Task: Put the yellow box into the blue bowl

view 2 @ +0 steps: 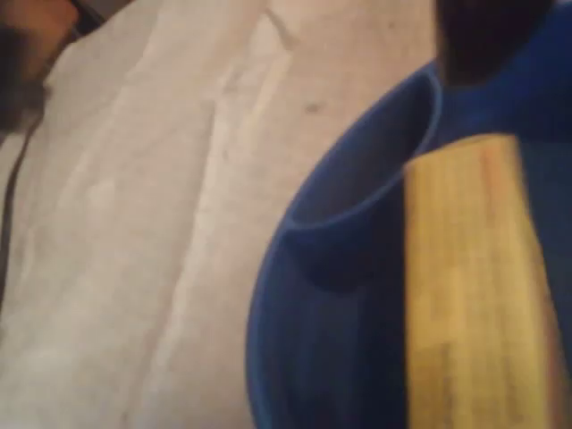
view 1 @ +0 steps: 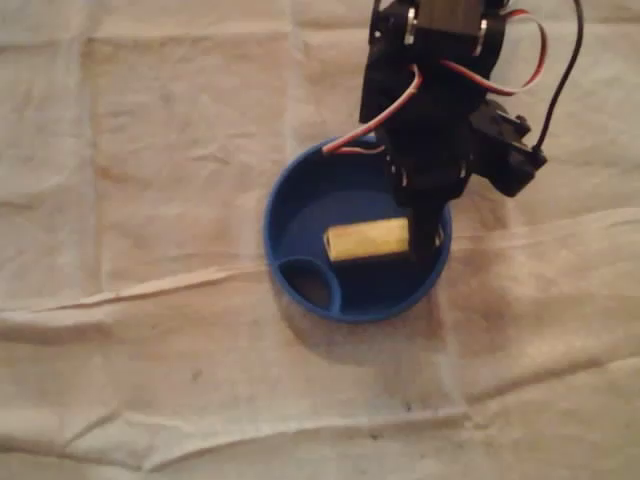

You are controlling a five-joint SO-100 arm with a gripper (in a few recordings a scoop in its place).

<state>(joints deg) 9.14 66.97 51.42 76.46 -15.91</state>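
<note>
A round blue bowl (view 1: 290,200) of smooth, plastic-looking make sat near the middle of the overhead view, on a bench covered in creased, cream-coloured cloth (view 1: 150,200) with long folds running across it. Inside the bowl, at its 7 o'clock edge, a curved inner wall closed off a small pocket (view 1: 305,285).

The yellow box (view 1: 367,240) lay within the bowl's main hollow, outside that pocket. It was a long, narrow block with straight edges, and its long axis ran from 9 o'clock to 3 o'clock. Its left end stopped just above the pocket.

The black arm reached in from 1 o'clock, with red and white wires (view 1: 385,115) looping over its body. The claw (view 1: 425,225) hung over the bowl's 3 o'clock side, its dark tip at the right end of the box. From above I could not tell how far its jaws were apart, nor whether they gripped the box or only stood against it.

In the wrist view the box (view 2: 474,286) loomed close and blurred at 4 o'clock, its matte yellow face faintly streaked. One dark finger (view 2: 487,36) showed at 1 o'clock above it. The bowl's blue wall (view 2: 295,357) curved around at 6 o'clock, and the pocket's rim (view 2: 375,170) arched beside the box.
</note>
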